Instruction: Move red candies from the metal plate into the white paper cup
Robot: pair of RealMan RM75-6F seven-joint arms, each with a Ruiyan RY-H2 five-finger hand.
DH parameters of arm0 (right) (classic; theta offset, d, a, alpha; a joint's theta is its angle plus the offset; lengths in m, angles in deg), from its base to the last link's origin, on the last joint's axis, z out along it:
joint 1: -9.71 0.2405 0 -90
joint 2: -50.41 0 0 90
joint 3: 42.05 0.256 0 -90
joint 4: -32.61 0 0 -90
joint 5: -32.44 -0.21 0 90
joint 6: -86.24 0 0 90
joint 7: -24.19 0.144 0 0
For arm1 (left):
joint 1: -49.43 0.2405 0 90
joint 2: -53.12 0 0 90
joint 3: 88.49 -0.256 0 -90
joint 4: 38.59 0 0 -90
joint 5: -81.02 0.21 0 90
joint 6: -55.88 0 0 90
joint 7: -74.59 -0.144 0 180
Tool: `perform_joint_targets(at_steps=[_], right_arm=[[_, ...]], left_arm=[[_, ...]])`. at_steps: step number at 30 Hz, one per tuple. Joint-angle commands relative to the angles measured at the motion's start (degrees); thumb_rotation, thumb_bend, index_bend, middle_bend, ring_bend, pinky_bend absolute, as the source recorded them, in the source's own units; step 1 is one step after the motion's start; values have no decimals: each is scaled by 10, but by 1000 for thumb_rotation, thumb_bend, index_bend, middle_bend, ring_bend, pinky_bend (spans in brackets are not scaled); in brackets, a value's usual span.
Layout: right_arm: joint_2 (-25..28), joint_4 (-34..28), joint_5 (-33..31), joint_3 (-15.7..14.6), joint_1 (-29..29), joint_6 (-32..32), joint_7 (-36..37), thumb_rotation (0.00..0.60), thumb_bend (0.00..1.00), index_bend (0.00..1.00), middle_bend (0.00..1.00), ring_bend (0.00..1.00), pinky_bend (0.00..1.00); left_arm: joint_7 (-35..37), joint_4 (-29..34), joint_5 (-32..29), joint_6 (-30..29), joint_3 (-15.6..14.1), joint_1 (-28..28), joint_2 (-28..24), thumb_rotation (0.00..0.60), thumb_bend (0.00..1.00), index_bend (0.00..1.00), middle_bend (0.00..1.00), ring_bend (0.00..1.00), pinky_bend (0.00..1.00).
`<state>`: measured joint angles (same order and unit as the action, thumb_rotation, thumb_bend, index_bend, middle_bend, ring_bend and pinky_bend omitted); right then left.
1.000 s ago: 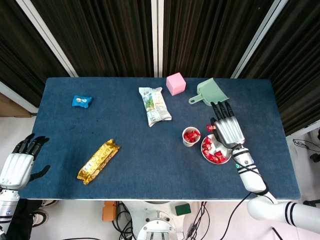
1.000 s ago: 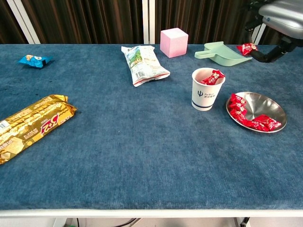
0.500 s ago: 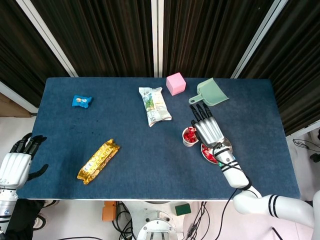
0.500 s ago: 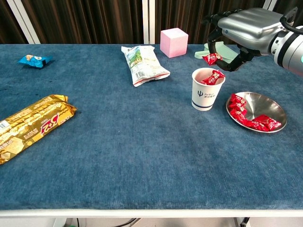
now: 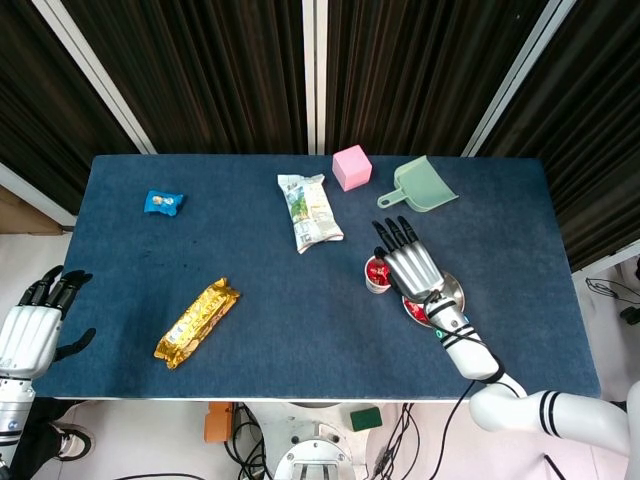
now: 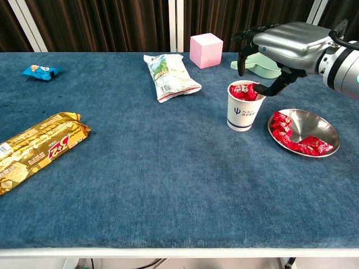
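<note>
On the near side of the white paper cup [image 6: 245,105], toward the robot's left, a gold snack bar [image 6: 35,147] lies on the blue table [image 6: 168,185], well apart from the cup. The metal plate [image 6: 321,128] sits just to the right of the cup and still carries a cluster of red candies [image 6: 293,137] along its left and front rim, so the job looks only partly done. The cup holds several red candies [image 6: 242,91] heaped up to its rim. Directly above the cup hangs the right robot hand [image 6: 283,46], fingers arched down over the mouth with the thumb at the rim; whether it still pinches a candy or has let go cannot be told. The next candy lies to the right of and slightly nearer than this hand, a short sideways reach back to the plate. The left robot hand [image 5: 35,325] hovers far off at the table's left edge, released and holding nothing, so the right one is plainly nearer. Beyond the cup lie a green scoop [image 6: 259,61], a pink cube [image 6: 206,50], a white snack bag [image 6: 170,76] and, far left, a blue wrapped sweet [image 6: 40,71].
</note>
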<state>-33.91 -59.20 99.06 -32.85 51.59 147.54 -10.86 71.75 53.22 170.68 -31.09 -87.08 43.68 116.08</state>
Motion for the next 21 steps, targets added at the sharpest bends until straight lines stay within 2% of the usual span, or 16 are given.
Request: perform_joint_targets(at_steps=[1,6,12,21], right_arm=[[5,-4,6,0,-3,6,5,600,373,361,10,0,0],[25,-22,27,-7,-19,31,17,600,374,342,10,0,0],[69,-35,39,-37,-67,67,31,600,375,341,10,0,0],[81,1,15,-67,-105,51,57,600,374,341,6,0,0]], left_arm=[[-1,0,0,2,0,-1,0,600,179,173,155,57,198],[-3,2,0,3,-1,-1,0,600,179,173,155,57,199],[-3,1,1,4,-1,-1,0,600,179,173,155,57,199],[-11,5,6,4,-3,-2,2,600,179,173,155,57,199]])
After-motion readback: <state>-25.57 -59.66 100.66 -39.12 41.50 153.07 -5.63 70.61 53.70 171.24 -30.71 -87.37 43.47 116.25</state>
